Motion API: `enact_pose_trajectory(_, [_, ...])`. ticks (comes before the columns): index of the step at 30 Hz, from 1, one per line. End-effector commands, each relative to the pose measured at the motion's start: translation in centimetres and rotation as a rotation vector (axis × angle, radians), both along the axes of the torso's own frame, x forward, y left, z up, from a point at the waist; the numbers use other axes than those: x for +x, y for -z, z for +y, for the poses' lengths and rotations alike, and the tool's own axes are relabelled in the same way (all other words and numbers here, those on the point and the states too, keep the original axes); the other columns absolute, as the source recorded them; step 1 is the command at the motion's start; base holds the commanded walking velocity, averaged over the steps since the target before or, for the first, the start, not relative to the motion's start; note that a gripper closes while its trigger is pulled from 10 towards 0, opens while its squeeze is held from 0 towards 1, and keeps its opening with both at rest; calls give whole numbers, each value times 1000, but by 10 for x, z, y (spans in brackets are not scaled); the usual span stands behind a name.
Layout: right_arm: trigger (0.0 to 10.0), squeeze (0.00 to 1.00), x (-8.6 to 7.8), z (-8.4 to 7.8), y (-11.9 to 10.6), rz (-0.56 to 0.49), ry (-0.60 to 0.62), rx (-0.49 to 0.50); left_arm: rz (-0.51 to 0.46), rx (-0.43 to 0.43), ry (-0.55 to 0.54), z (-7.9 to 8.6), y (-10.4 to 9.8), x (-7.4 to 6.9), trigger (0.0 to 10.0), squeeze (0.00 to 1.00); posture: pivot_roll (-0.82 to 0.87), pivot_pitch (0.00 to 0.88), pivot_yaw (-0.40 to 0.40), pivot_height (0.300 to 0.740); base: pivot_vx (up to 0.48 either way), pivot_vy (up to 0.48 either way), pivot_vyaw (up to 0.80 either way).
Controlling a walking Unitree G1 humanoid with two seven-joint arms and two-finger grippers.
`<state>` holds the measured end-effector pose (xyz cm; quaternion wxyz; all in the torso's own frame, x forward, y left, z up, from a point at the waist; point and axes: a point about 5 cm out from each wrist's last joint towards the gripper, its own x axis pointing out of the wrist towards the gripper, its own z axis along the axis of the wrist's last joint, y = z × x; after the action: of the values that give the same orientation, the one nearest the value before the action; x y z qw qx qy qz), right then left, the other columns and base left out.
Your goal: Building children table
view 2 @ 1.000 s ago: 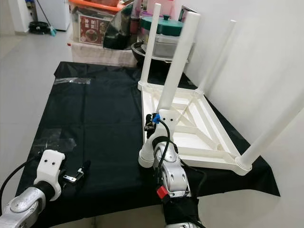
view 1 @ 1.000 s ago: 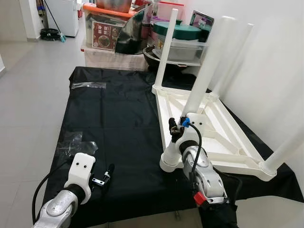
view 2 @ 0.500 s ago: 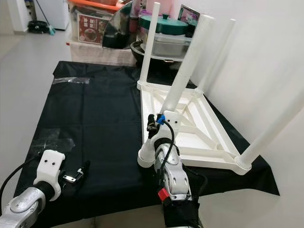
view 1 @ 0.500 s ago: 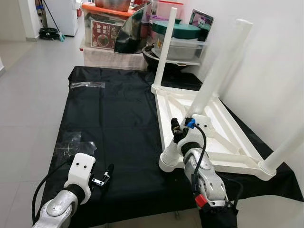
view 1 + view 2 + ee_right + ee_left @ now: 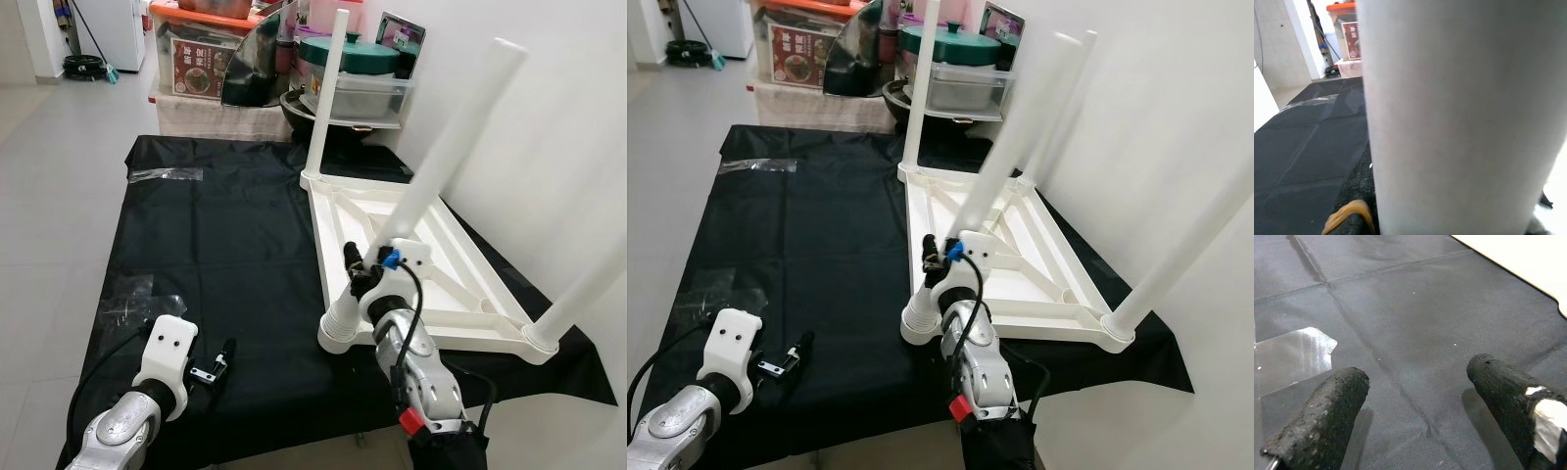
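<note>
- A white table leg [image 5: 446, 147] is held tilted, its lower end at the near left corner socket [image 5: 338, 331] of the upturned white table top [image 5: 460, 294].
- The table top is laid underside up on the right part of a black sheet [image 5: 235, 245] over a work table, close to a white wall [image 5: 578, 117].
- Other legs are seen upright at the far left corner [image 5: 327, 93] and slanted at the near right corner [image 5: 578, 299].
- The right gripper [image 5: 364, 269] is closed around the tilted leg low down, just above the socket.
- The left gripper [image 5: 1415, 401] is kept low over the sheet with its fingers [image 5: 1327, 416] spread and nothing between them, well apart from the table.
- Clear plastic wrap [image 5: 137, 299] is seen on the sheet near it.
- Boxes and pots [image 5: 353, 73] are stacked beyond the sheet.
</note>
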<state>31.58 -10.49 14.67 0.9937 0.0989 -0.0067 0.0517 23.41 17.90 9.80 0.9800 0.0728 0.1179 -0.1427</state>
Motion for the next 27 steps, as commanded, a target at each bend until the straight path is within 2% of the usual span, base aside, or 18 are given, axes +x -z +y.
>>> enact_pose_trajectory(1, [0, 0, -2, -15, 18, 71, 52, -55, 4, 7, 2, -1, 3, 1, 10000, 0, 87, 0, -142, 740, 0, 0, 0])
enact_pose_trajectory(11, [0, 0, -3, -15, 21, 61, 40, -68, 5, 7, 1, 0, 3, 1, 10000, 0, 88, 0, -144, 740, 0, 0, 0])
enact_pose_trajectory(18, [0, 0, -3, -8, 22, 71, -28, -124, 4, 6, 5, -2, 3, 1, 10000, 0, 86, 0, -145, 740, 0, 0, 0])
enact_pose_trajectory(27, [0, 0, 0, -4, 21, 84, -80, -142, 5, 4, 7, -3, 4, 2, 10000, 0, 87, 0, -148, 740, 0, 0, 0])
